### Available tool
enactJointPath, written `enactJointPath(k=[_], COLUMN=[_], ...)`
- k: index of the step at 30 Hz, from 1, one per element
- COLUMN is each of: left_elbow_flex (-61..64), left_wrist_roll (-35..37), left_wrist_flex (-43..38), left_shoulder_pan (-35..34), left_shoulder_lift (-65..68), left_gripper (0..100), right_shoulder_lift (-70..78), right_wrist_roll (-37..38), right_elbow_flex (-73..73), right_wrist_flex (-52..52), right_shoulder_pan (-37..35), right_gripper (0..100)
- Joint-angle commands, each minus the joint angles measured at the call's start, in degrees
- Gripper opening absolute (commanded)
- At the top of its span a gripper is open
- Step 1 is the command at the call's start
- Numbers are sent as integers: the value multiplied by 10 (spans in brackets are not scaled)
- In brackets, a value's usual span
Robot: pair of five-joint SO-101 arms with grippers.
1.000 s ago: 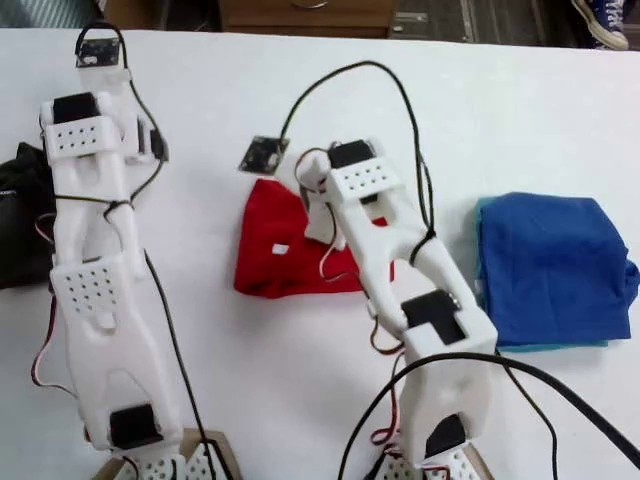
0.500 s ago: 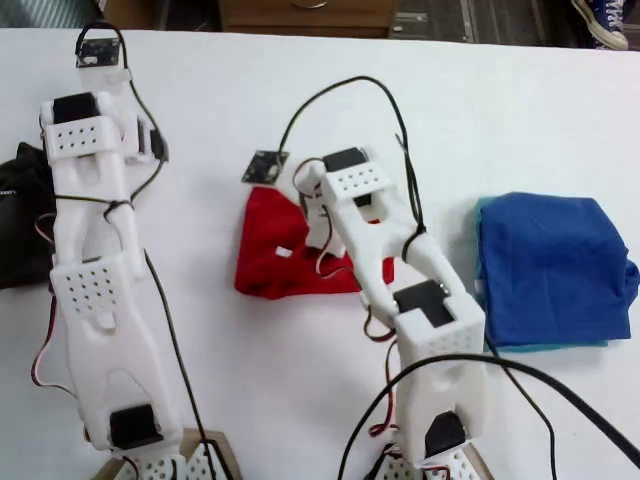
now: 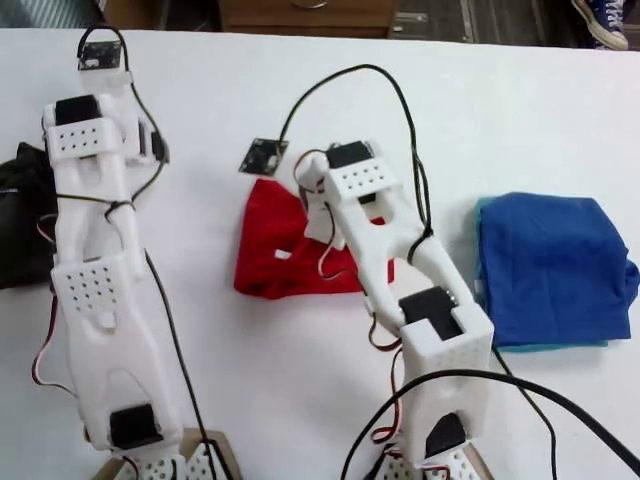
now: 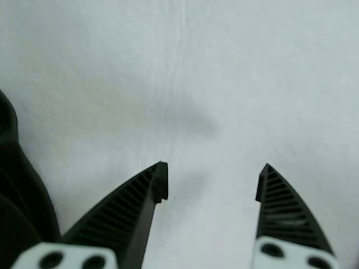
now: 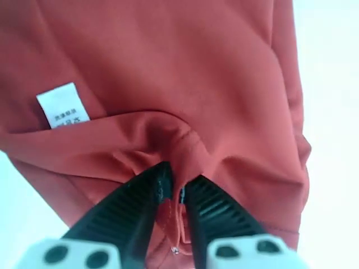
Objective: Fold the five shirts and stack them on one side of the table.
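As the high view showed it, the red shirt (image 3: pixel 272 250) lay rumpled on the white table (image 3: pixel 520 110), its longer side running across from one arm toward the other. The right arm (image 3: pixel 400 250) stood directly over the red shirt's right-hand part. A folded blue shirt (image 3: pixel 550 265) sat to the red shirt's right, near but apart, with teal cloth (image 3: pixel 545 347) edging out beneath it. A black garment (image 3: pixel 20 220) lay well off to the red shirt's left, with the left arm (image 3: pixel 95 270) between the two.

In the left wrist view, the left gripper (image 4: pixel 213 174) had its fingers spread wide over bare table, gripping nothing, the black garment just beside it.

In the right wrist view, the right gripper (image 5: pixel 178 178) was closed on a raised ridge of the red shirt, pinching the cloth, with a white label (image 5: pixel 63 106) lying off to one side of the pinch. The right arm was plainly the nearer one, and the stack lay to the red shirt's right, so any carry probably ran that way.
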Motion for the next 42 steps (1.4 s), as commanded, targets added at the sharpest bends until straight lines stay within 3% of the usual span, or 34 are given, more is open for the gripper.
enactJointPath(k=[1,18,23,29,36,42], left_elbow_flex=[-28,-28,-28,-28,-28,-28], left_wrist_roll=[5,5,5,5,5,5], left_wrist_flex=[-8,-8,-8,-8,-8,-8], left_shoulder_pan=[-4,-4,-4,-4,-4,-1], left_shoulder_lift=[-10,-11,-11,-11,-11,-11], left_gripper=[275,275,275,275,275,275], right_shoulder_lift=[-44,-157,-161,-169,-278,-285], right_wrist_roll=[0,4,4,26,36,-28], right_elbow_flex=[-13,14,86,105,104,158], right_wrist_flex=[5,193,172,181,174,26], right_shoulder_pan=[1,7,23,65,71,52], right_gripper=[33,23,43,217,181,182])
